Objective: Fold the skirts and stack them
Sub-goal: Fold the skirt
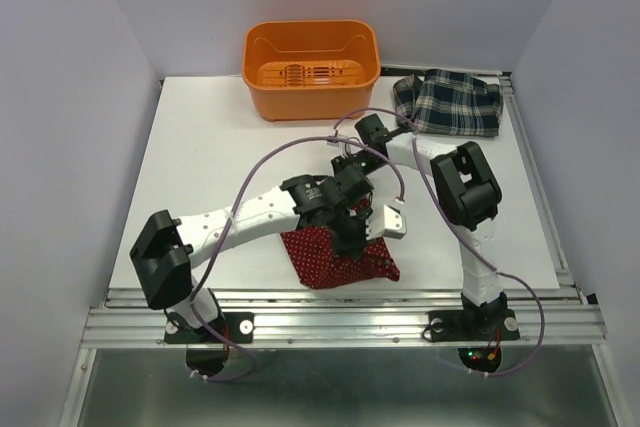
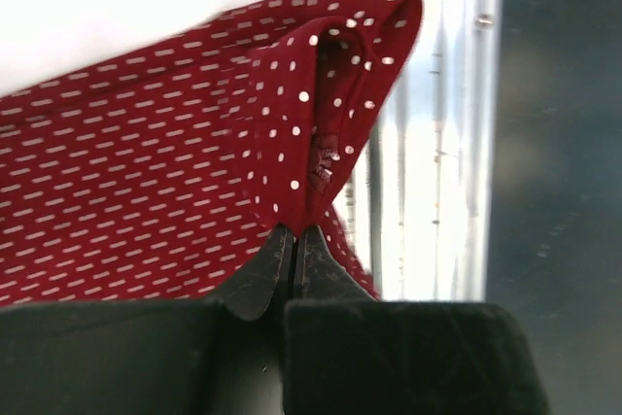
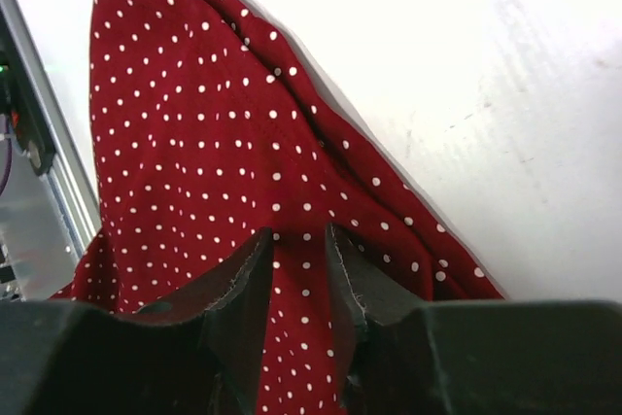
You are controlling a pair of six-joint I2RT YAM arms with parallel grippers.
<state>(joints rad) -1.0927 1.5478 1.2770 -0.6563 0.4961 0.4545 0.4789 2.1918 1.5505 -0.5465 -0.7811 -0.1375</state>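
Red dotted skirt (image 1: 325, 259) at near edge of table (image 1: 200, 147), corner clenched in left gripper (image 2: 294, 237); right gripper (image 3: 299, 252) astride a fold, grip unclear.

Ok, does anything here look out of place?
The plaid skirt lies crumpled and unfolded in the far right corner of the table. The red dotted skirt is bunched near the front edge, a fold pinched by the left gripper.

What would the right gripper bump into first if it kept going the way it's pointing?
The red dotted skirt. The right gripper points right at it, cloth showing between its parted fingertips. It looks very close, though depth is unclear.
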